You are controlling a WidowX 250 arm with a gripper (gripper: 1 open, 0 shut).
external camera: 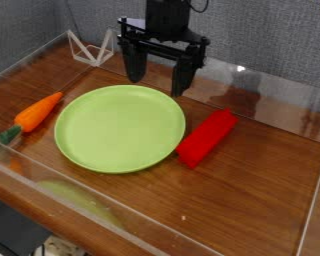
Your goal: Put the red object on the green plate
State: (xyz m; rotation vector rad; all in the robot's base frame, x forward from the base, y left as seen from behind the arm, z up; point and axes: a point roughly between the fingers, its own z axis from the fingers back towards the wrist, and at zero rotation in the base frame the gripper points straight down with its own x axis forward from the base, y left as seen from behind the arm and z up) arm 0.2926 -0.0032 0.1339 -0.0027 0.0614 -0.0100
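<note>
The red object (pixel 207 137) is a bright red bar lying slantwise on the wooden table, just right of the green plate (pixel 120 127). That large lime-green plate rests flat in the middle and carries nothing. My gripper (pixel 159 70) hangs above the plate's far right edge, pointing down, with its two dark fingers spread wide and nothing between them. It sits up and left of the red bar, not touching it.
An orange carrot (pixel 39 111) with a green top lies left of the plate. A white wire stand (pixel 88 47) sits at the back left. Clear plastic walls (pixel 149 215) ring the table, and a grey wall stands behind.
</note>
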